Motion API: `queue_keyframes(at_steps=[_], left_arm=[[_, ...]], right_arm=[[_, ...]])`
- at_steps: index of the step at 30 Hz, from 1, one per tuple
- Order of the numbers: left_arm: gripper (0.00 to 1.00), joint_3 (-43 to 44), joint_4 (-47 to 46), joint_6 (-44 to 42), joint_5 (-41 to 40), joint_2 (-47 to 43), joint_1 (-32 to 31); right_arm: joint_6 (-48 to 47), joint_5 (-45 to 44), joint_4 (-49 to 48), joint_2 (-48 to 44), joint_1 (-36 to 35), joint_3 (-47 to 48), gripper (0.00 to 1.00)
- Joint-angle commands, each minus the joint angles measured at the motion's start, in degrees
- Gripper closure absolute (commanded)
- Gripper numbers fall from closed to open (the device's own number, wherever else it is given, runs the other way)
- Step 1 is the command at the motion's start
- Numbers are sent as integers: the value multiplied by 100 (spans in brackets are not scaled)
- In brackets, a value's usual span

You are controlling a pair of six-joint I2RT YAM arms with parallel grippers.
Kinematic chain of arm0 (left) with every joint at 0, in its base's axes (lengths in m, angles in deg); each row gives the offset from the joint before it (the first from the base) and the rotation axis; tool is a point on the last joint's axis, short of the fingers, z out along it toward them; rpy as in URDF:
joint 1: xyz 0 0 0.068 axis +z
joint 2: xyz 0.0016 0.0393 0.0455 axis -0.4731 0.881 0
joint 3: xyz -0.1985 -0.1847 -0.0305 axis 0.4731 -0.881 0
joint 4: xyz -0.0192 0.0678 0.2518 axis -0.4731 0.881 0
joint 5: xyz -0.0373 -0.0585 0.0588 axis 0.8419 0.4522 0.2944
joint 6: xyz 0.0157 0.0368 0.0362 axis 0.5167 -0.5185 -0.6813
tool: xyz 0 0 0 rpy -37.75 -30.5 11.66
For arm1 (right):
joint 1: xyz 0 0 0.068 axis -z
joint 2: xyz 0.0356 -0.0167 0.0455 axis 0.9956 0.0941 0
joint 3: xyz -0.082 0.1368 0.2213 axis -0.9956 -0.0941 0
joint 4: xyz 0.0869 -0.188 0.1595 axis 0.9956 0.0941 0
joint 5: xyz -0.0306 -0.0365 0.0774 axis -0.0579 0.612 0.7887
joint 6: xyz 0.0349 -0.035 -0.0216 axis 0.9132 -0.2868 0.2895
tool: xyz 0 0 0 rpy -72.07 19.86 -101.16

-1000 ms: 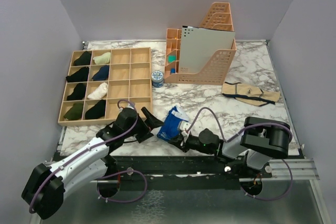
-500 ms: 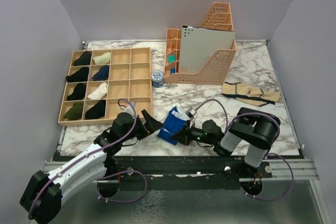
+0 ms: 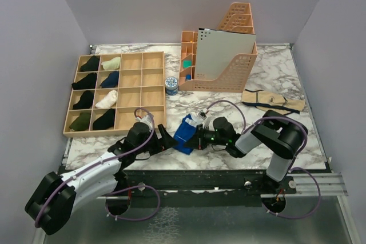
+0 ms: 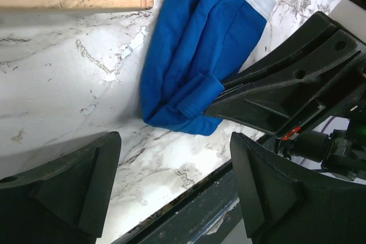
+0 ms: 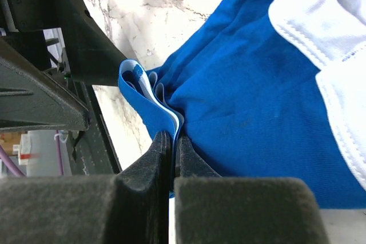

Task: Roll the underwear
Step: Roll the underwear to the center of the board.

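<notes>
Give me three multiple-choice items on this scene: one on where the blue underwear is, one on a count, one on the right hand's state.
1. Where does the blue underwear lie?
A. in the magazine file
B. on the beige garment
C. on the table, near its front edge

2. How many compartments of the wooden organizer are filled?
A. eight
B. four
C. sixteen

3. What is the right hand doing?
A. hanging open over bare marble
B. pinching a fold of the blue underwear
C. gripping the beige garment

Answers:
1 C, marble shows around it near the front edge.
2 A, the two left columns are full, four rows each.
3 B, it is shut on the cloth's folded edge.
</notes>
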Motion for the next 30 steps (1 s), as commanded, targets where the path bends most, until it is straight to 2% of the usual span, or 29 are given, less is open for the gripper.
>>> queue_keyframes(at_steps=[1, 4, 7, 10, 11, 14, 21, 25, 30], left_arm=[[20, -3, -149, -65, -176, 112, -5], [32, -4, -338, -16, -258, 276, 2], [38, 51, -386, 54, -303, 555, -13], [38, 77, -470, 198, -405, 782, -54], [34, 85, -503, 270, -479, 836, -88], [32, 96, -702, 400, -617, 1021, -180], [47, 269, -601, 667, -1150, 1690, -661], [57, 283, -351, 797, -1474, 1744, -743], [68, 533, -76, 575, -1567, 1794, -744]], right_arm=[[27, 278, 939, 243, 197, -85, 98], [87, 409, 888, 363, 259, -101, 98], [143, 516, 772, 447, 326, -135, 97], [138, 601, 700, 459, 359, -156, 96], [142, 602, 693, 451, 364, -164, 96], [144, 618, 698, 433, 376, -178, 96], [229, 588, 608, 426, 408, -258, 94], [171, 624, 445, 339, 417, -358, 88], [-323, 961, 719, -33, 416, -254, 70]])
